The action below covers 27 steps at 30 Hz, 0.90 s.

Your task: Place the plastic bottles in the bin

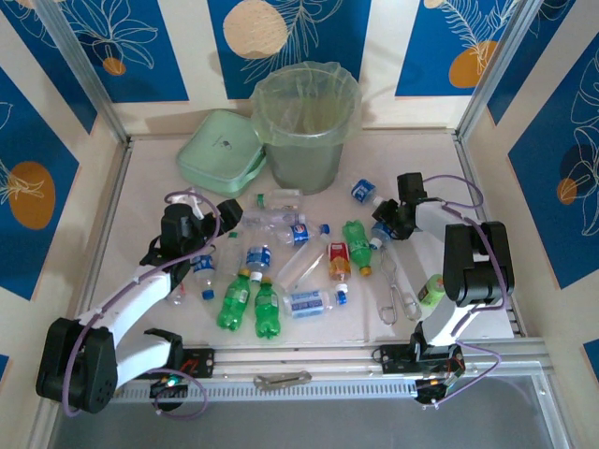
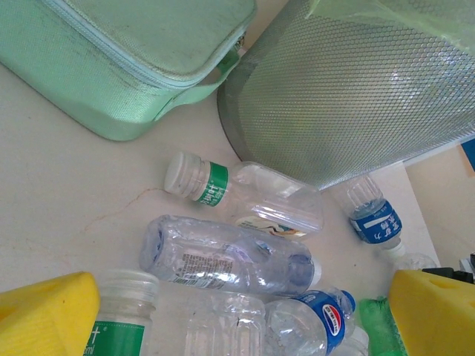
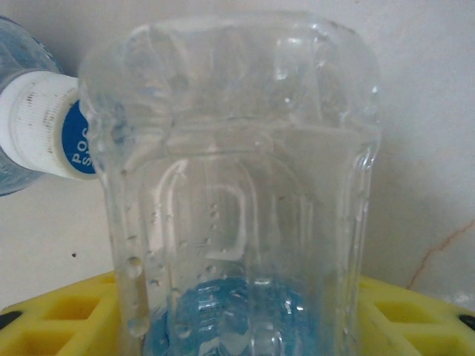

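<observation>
Several plastic bottles lie in the middle of the table: three green ones (image 1: 236, 301), an orange one (image 1: 339, 260), clear ones with blue labels (image 1: 314, 301). The bin (image 1: 304, 122) stands at the back, its meshed wall (image 2: 349, 89) close in the left wrist view. My left gripper (image 1: 208, 224) hangs open over a crushed clear bottle (image 2: 223, 256), with yellow fingers (image 2: 44, 311) wide apart. On the right, my right gripper (image 1: 382, 227) is low, and its yellow fingers (image 3: 59, 319) press both sides of a clear blue-labelled bottle (image 3: 237, 185).
A pale-green bag (image 1: 222, 150) lies left of the bin. Metal tongs (image 1: 393, 290) and a stubby lime-green item (image 1: 432, 290) rest near the right arm. One capped bottle (image 3: 44, 133) lies just left of the held one. Another bottle (image 1: 363, 190) lies by the bin.
</observation>
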Tool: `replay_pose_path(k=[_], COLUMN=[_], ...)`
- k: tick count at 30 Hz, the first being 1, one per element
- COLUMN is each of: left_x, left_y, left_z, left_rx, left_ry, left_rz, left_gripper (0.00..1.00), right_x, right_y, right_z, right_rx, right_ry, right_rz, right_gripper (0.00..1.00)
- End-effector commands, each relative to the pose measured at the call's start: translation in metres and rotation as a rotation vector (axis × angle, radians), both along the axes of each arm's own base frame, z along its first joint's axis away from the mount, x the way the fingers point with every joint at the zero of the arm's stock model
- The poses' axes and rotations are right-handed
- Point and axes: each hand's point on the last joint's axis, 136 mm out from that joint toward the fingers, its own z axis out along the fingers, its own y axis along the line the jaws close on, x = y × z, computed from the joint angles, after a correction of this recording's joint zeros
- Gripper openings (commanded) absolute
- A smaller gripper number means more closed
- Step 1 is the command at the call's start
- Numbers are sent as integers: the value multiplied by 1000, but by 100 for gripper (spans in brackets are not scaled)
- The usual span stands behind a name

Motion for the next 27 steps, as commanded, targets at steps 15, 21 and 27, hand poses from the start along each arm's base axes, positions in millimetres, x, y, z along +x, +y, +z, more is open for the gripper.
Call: replay_pose_path(k=[15, 21, 27], left_x=[7, -1, -15], left_y=[32, 50, 64], left_z=[-1, -18, -24], left_rx=[45, 69, 106], left_ry=[-10, 34, 47], left_rz=[138, 163, 180], left_gripper=[99, 99, 99], right_x=[6, 35, 78], right_y=[23, 61, 106], right_z=[197, 280, 341], right_rx=[-35, -10, 3], right_ry=[-487, -682, -833], right_rz=[153, 244, 329], right_gripper=[53, 53, 53])
